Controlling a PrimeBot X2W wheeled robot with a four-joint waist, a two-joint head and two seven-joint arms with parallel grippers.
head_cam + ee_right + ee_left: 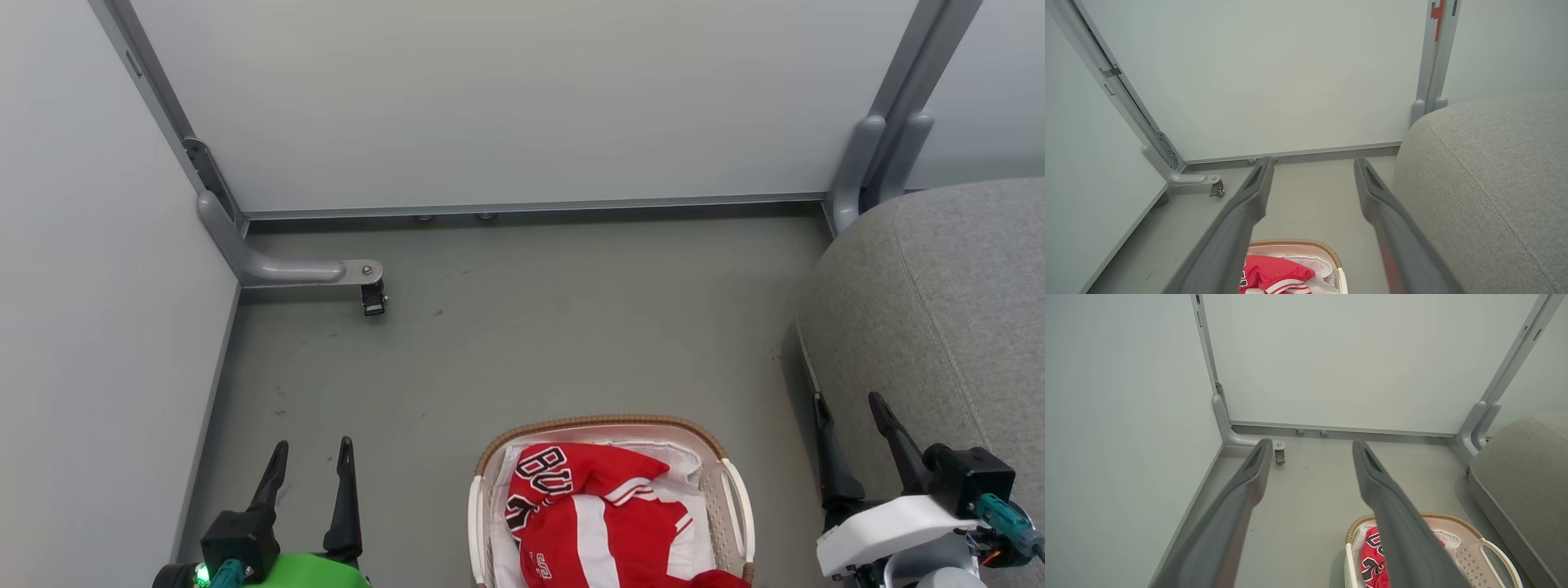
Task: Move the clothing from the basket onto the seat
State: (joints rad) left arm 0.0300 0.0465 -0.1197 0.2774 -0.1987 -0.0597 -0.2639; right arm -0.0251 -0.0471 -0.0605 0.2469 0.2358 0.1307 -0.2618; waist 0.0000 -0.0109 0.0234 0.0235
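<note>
Surroundings: grey floor [522,327], scuffed, boxed in by pale partition panels. The back panel [506,98] runs across the top of the frame, the side panel [82,286] down the left edge. A grey metal foot [302,271] with a small caster [374,298] juts from the upper-left corner onto the floor. Twin grey posts [886,155] at upper right, just behind the seat [963,310]. The seat takes the right side: grey fabric, rounded edge, stitched seam running down it.

In the path: a strip of floor separates the seat from the basket [604,422], which sits at bottom centre, cut by the lower edge. Brown woven-look rim, white perforated wall, white loop handle on each side.

Inside the basket, the clothing [588,506]: bright red, crumpled in a heap on a white liner [682,457], white stripe trim across the middle, black-and-white block letters along its left side.

Claws: left gripper [313,445] at lower left over the floor, fingers spread apart, grasping nothing. At lower right, right gripper [847,400] beside the seat's edge, likewise released, nothing between its fingers
</note>
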